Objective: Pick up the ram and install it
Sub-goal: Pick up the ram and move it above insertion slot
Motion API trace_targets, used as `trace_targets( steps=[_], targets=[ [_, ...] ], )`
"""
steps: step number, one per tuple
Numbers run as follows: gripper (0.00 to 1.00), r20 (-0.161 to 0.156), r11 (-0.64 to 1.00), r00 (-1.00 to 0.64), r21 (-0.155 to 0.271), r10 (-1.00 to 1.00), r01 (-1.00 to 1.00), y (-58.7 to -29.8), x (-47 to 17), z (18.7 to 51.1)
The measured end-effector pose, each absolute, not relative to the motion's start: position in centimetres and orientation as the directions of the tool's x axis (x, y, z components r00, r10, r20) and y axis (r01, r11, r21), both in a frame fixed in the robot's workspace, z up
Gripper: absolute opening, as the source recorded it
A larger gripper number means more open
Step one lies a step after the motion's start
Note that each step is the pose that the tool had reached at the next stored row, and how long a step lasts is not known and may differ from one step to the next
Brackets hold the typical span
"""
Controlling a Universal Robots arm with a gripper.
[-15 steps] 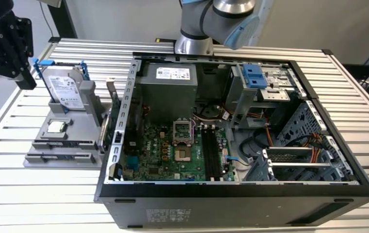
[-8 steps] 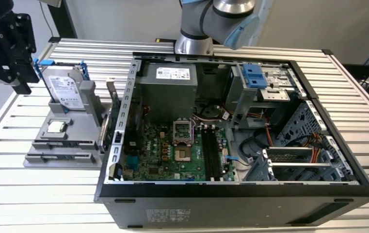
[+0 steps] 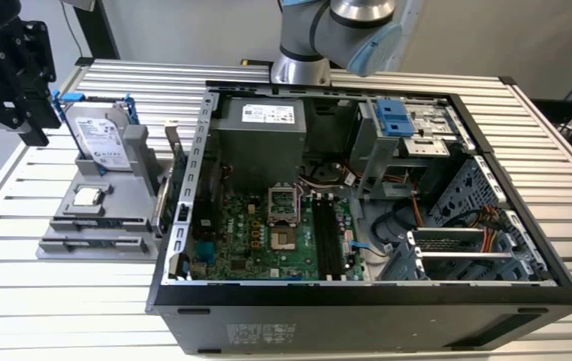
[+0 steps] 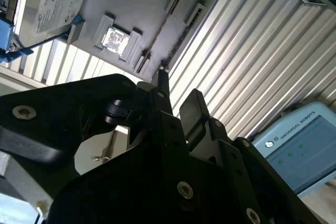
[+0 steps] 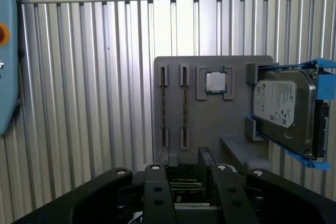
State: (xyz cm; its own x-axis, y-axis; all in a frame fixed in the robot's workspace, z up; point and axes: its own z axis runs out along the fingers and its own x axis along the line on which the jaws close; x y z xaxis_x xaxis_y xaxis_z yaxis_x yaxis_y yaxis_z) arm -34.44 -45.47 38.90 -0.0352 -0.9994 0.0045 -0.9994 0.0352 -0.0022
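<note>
Hand [image 5: 184, 167] over grey tray [image 5: 210, 124] edge

The hand [image 3: 27, 113] hangs just beside the upright hard drive [image 3: 100, 139], the tallest thing on the gray holder [image 3: 95, 226]. The computer case's wall [image 3: 190, 188] rises close along the holder's other side. Inside the case, the memory slots [image 3: 328, 241] lie open from above, with cables [image 3: 396, 226] and a drive cage [image 3: 456, 252] alongside.
</note>
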Motion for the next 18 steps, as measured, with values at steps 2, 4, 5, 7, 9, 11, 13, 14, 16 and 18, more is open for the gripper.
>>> trace_targets(
  steps=[2, 4, 5, 7, 9, 11, 13, 14, 16, 18],
  targets=[
    [1.0, 0.004, 0.035, -0.035, -0.002, -0.999, -0.999, -45.5, -34.4, 38.8],
    [1.0, 0.005, 0.033, -0.033, -0.002, -0.999, -0.999, -45.5, -34.4, 38.4],
    [1.0, 0.004, 0.023, -0.023, -0.003, -1.0, -1.0, -45.5, -34.5, 38.2],
    [1.0, 0.004, -0.002, 0.002, -0.003, -1.0, -1.0, -45.5, -34.5, 37.9],
    [1.0, 0.004, -0.028, 0.028, -0.003, -1.0, -1.0, -45.5, -34.5, 37.5],
    [1.0, 0.004, -0.029, 0.029, -0.003, -1.0, -1.0, -45.5, -34.6, 37.2],
    [1.0, 0.004, -0.032, 0.032, -0.003, -0.999, -0.999, -45.5, -34.7, 36.8],
    [1.0, 0.004, -0.033, 0.033, -0.003, -0.999, -0.999, -45.5, -34.7, 36.6],
    [1.0, 0.004, -0.036, 0.036, -0.003, -0.999, -0.999, -45.5, -34.8, 36.3],
    [1.0, 0.004, -0.04, 0.04, -0.003, -0.999, -0.999, -45.6, -34.8, 35.9]
  ],
)
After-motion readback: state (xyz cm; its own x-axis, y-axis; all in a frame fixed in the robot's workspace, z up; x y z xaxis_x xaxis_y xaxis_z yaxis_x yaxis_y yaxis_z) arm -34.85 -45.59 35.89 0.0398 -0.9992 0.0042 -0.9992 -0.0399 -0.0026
